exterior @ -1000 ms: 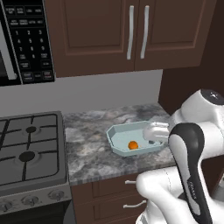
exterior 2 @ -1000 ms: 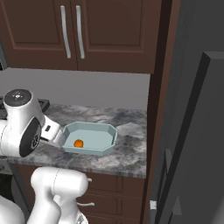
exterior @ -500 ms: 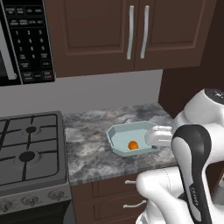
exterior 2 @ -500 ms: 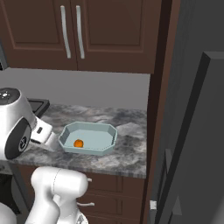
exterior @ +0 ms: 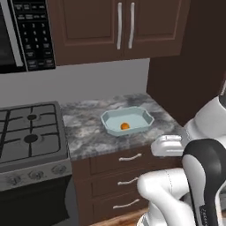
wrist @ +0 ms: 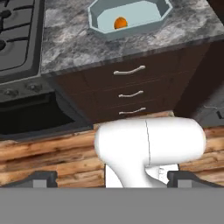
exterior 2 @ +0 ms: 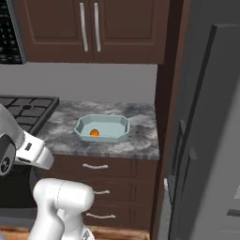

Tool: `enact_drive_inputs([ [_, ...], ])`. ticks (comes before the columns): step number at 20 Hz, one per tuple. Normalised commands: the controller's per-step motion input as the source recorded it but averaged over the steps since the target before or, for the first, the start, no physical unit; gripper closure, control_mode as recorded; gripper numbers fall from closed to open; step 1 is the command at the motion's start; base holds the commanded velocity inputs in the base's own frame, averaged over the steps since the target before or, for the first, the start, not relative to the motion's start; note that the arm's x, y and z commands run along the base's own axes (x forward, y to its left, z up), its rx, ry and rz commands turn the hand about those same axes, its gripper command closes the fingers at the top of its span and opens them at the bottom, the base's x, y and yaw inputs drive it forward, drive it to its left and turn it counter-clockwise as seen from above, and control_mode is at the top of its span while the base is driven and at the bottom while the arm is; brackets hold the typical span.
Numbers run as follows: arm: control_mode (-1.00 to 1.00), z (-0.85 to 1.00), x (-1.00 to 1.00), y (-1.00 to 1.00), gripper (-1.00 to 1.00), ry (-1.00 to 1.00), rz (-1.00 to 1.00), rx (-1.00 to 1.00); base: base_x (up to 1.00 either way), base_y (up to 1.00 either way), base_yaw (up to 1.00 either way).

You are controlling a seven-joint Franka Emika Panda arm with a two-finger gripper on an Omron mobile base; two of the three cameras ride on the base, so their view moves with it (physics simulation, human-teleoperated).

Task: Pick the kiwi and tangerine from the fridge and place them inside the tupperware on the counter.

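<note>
The fridge (exterior 2: 206, 131), tall and light grey, stands hard against the right end of the counter (exterior 2: 117, 136), a dark wood panel between them, and its door looks open from this side. The counter itself is a grey-and-white marbled top (exterior: 88, 128) with dark brown drawers (exterior: 119, 172) and silver handles underneath; it is the landmark for everything else here. To the counter's left, touching its end, sits the gas stove (exterior: 28, 137) with black grates. Above the counter hang dark brown wall cupboards (exterior: 119, 26) with two long silver handles, and above the stove a black microwave (exterior: 26, 35).

On the counter, towards its right half and near the front edge, sits the tupperware (exterior: 110, 121), a shallow pale blue-teal tray with cut corners. The hand view shows it too (wrist: 96, 17), beyond the drawers (wrist: 127, 83). Inside the tray lies the tangerine (exterior: 125, 126), a small bright orange ball, left of the middle in the right base view (exterior 2: 94, 132) and resting on the tray floor (wrist: 120, 22).

The gripper (wrist: 112, 177) is well back from the counter and low, looking at the drawers over a wooden floor (wrist: 43, 157). Its two dark tips stand far apart at the bottom corners, released, with nothing between them. I can't spot the kiwi.
</note>
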Motion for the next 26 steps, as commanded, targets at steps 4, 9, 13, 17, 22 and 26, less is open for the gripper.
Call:
enact_drive_inputs([
  [4,1.0,0.0,0.0,0.0,-1.0,0.0,0.0,0.0,-0.99,0.34,-0.67],
  [9,1.0,0.0,0.0,0.0,-1.0,0.0,0.0,0.0,-0.82,0.31,-1.0],
  [13,1.0,0.0,0.0,0.0,-1.0,0.0,0.0,0.0,-0.57,0.06,-1.0],
  [17,1.0,0.0,0.0,0.0,-1.0,0.0,0.0,0.0,-0.01,-0.47,-1.0],
  [22,1.0,0.0,0.0,0.0,-1.0,0.0,0.0,0.0,0.39,-0.97,-0.98],
  [26,1.0,0.0,0.0,0.0,-1.0,0.0,0.0,0.0,0.54,-0.85,-0.46],
])
